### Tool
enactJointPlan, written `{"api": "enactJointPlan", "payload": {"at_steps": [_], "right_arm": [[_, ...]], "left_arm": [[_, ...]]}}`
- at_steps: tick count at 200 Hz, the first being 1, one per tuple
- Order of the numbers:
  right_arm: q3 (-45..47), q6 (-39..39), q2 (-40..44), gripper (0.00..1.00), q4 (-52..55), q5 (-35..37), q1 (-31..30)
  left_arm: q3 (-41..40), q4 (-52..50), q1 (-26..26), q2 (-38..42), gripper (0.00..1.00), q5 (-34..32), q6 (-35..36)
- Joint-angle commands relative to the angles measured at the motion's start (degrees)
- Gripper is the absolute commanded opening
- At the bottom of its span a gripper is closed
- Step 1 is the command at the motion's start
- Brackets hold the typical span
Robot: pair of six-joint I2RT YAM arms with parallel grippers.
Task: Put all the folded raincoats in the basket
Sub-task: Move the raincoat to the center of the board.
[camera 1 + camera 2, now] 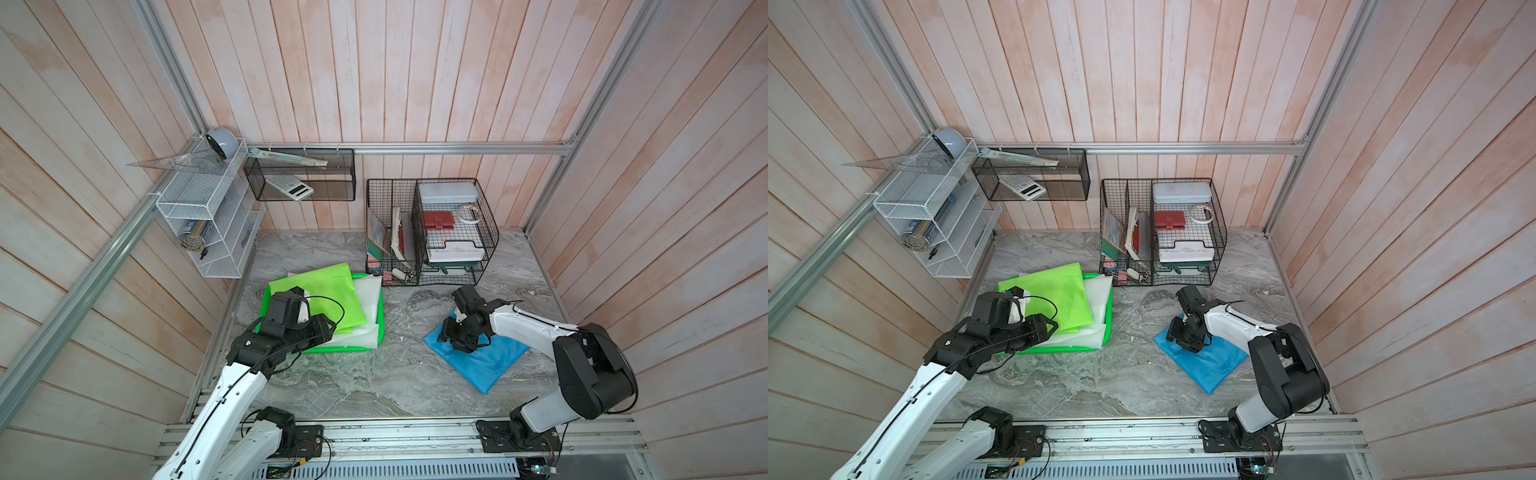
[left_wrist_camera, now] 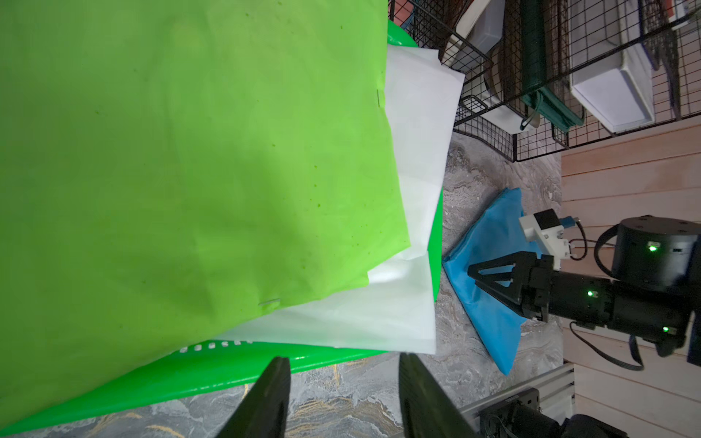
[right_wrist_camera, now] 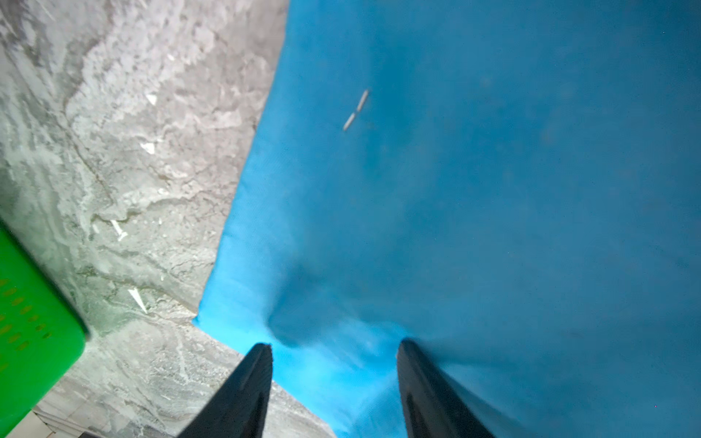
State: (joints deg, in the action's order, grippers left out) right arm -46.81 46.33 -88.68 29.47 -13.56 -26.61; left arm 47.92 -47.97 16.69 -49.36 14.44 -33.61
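A blue folded raincoat [image 1: 490, 361] [image 1: 1219, 363] lies flat on the marble table at the right. My right gripper [image 1: 451, 338] [image 3: 335, 345] is down on its left corner, open, and blue fabric [image 3: 474, 189] puckers between the fingertips. The bright green basket [image 1: 332, 350] [image 1: 1059, 348] stands at the left and holds a lime green folded raincoat [image 1: 328, 291] [image 2: 189, 170] on top of a white one [image 1: 368, 299] [image 2: 417, 151]. My left gripper [image 1: 320, 328] [image 2: 343, 360] hangs open over the basket's near rim [image 2: 227, 368] with nothing between its fingers.
A black wire desk organiser [image 1: 432, 232] full of books and boxes stands at the back, just behind the basket's far right corner. A white wire rack [image 1: 203, 216] and a black mesh shelf [image 1: 299, 174] hang on the walls at the left. Bare marble [image 1: 399, 332] separates basket and blue raincoat.
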Motion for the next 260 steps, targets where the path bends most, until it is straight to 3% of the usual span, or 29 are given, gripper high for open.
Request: {"api": "enactJointPlan", "payload": {"at_steps": [1, 76, 193, 260], "right_arm": [[1.1, 4.6, -3.5, 0.59, 0.4, -0.2, -1.9], [-6.8, 8.4, -9.7, 0.59, 1.4, 2.9, -8.7], [-17.0, 11.9, -14.3, 0.59, 4.3, 6.3, -13.3], [-18.1, 8.4, -7.1, 0.6, 4.2, 10.6, -14.7]], "left_arm": [[-0.1, 0.8, 0.2, 1.0, 0.51, -0.6, 1.3], [-0.3, 1.3, 0.1, 2.5, 0.52, 0.7, 1.7], [-0.5, 2.2, 0.2, 4.5, 0.53, 4.2, 2.3], [-0.3, 1.7, 0.2, 5.2, 0.53, 3.3, 2.3]]}}
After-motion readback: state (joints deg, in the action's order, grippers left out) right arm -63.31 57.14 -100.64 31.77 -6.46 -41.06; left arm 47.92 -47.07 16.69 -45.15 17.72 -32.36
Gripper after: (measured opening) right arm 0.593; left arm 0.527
